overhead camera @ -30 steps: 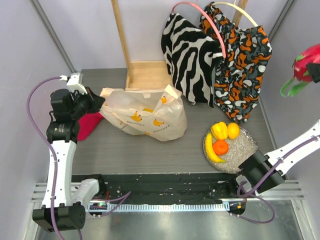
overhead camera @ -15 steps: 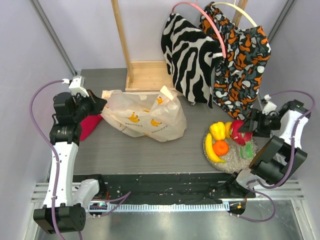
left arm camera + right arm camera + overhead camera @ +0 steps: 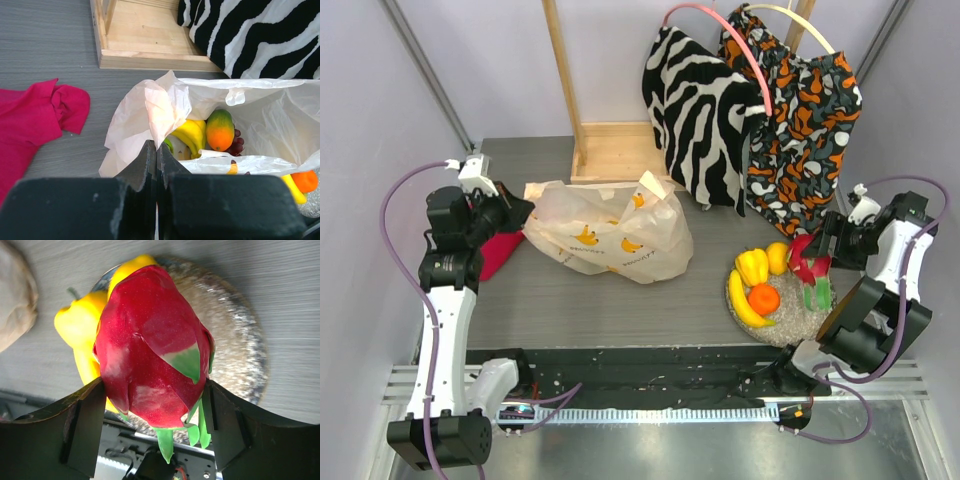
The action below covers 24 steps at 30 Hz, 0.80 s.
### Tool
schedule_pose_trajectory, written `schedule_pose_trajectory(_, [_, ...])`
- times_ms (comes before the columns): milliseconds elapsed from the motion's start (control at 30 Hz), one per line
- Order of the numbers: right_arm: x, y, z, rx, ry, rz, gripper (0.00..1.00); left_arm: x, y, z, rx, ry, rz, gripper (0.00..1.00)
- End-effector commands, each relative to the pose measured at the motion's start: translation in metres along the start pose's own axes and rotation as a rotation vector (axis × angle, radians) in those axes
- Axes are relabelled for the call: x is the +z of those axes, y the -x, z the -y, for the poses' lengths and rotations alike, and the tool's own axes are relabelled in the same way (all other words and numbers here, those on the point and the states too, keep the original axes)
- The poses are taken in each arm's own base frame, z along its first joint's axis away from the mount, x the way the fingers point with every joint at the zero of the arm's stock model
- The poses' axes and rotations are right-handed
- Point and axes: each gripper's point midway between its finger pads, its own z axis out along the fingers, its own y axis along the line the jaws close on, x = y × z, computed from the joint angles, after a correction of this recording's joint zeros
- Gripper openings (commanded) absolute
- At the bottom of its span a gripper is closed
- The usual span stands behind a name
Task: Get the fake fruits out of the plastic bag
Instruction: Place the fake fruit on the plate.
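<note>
The plastic bag (image 3: 605, 235) lies at mid-left, its mouth facing my left gripper (image 3: 520, 212). In the left wrist view that gripper (image 3: 156, 150) is shut on the bag's rim (image 3: 155, 105) and holds it up. Inside show a yellow banana (image 3: 190, 132), an orange-green fruit (image 3: 220, 130), purple grapes (image 3: 236, 145) and a bit of green fruit (image 3: 171, 145). My right gripper (image 3: 817, 262) (image 3: 154, 385) is shut on a red dragon fruit (image 3: 150, 340) over the silver plate (image 3: 798, 322). The plate holds a yellow pepper (image 3: 752, 265), an orange (image 3: 764, 298), a banana (image 3: 742, 306) and a lemon (image 3: 778, 256).
A red cloth (image 3: 498, 250) (image 3: 30, 120) lies left of the bag. A wooden stand (image 3: 610, 150) (image 3: 145, 45) is behind it. A zebra cloth (image 3: 705, 110) and an orange-patterned cloth (image 3: 800, 130) hang at the back right.
My right arm brought the dragon fruit down from high on the right to the plate. My left gripper shifted slightly, still holding the bag's rim.
</note>
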Motion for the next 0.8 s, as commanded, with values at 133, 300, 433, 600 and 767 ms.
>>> schedule_pose_trajectory(133, [-0.009,0.052,0.028,0.029,-0.153,0.205,0.20,-0.007,0.013,0.008,0.029,-0.024,0.037,0.00])
schedule_pose_trajectory(300, [0.020,0.046,0.023,0.041,-0.101,0.155,0.22,-0.008,0.011,0.009,0.027,-0.024,0.033,0.00])
schedule_pose_trajectory(433, [0.035,0.039,0.006,0.024,-0.072,0.135,0.24,-0.009,0.007,0.007,0.023,-0.019,0.026,0.00])
schedule_pose_trajectory(600, [0.043,0.039,0.011,0.032,-0.099,0.146,0.39,-0.011,0.008,0.009,0.023,-0.023,0.027,0.00])
schedule_pose_trajectory(767, [0.041,0.037,0.017,-0.001,-0.136,0.147,0.78,-0.011,0.007,0.011,0.019,-0.033,0.024,0.00])
